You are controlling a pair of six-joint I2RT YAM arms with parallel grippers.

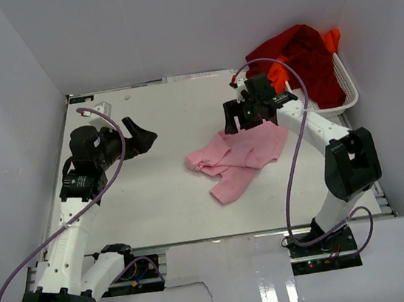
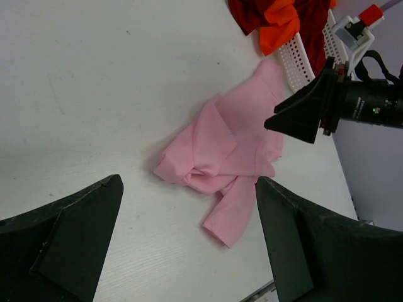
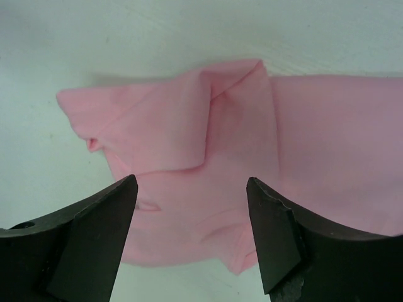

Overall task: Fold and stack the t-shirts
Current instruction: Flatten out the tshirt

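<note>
Pink t-shirt (image 1: 237, 160) lies crumpled right of centre on the counter (image 1: 156, 201). Right gripper (image 1: 239, 122), jaws wide and empty, hovers over its 12 o'clock edge. Left gripper (image 1: 143, 138), wide, waits at 9 o'clock. Risk: pinching doubled layers would drag the bunch instead of spreading it.

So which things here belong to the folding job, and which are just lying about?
Belong to the job:
- light pink t-shirt, crumpled on the table
- dark red t-shirt, heaped in the basket
- orange t-shirt, bunched up with the red one

Just lying about:
- white mesh basket, at the table's far right corner
</note>
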